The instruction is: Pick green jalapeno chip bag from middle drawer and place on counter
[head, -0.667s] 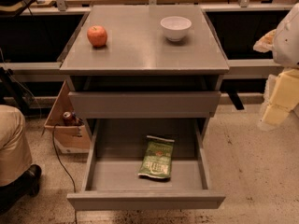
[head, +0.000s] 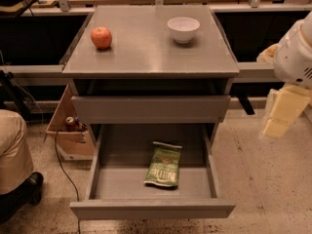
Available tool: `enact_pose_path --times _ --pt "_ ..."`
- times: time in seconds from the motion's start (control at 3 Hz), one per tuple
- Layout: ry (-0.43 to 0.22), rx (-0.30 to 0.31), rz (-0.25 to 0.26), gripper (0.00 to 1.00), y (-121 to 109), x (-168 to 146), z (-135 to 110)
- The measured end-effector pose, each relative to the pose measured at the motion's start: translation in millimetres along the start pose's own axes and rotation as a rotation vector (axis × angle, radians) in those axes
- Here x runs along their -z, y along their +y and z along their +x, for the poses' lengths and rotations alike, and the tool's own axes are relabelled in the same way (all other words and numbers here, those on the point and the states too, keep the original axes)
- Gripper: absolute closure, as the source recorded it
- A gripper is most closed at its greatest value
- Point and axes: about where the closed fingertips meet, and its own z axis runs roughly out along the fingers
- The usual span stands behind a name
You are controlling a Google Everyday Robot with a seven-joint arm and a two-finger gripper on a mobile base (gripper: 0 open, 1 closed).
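The green jalapeno chip bag [head: 163,165] lies flat in the open middle drawer [head: 151,209], right of the drawer's centre, with its pale lettered band toward the front. The drawer is pulled far out below a shut grey drawer front [head: 150,109]. The counter [head: 146,52] is the cabinet's flat grey top. My gripper [head: 282,115] hangs on the white arm [head: 296,52] at the right edge of the view. It is beside the cabinet, about level with the shut drawer front, well right of and above the bag, and it holds nothing.
A red apple [head: 101,37] stands at the counter's back left and a white bowl [head: 183,29] at its back right. A cardboard box [head: 68,130] with a can sits on the floor to the left of the cabinet. A person's leg and shoe [head: 17,174] are at the left edge. Wooden benches run behind.
The arm and gripper have shifted slightly left and down, toward the cabinet. The bag, drawer, apple and bowl have not moved.
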Motion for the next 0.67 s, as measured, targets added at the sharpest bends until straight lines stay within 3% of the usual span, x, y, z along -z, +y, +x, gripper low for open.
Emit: enact_pose_path --times 0.67 --pt "-0.055 -0.007 -0.067 0.0 19.9 -109.6 10.5"
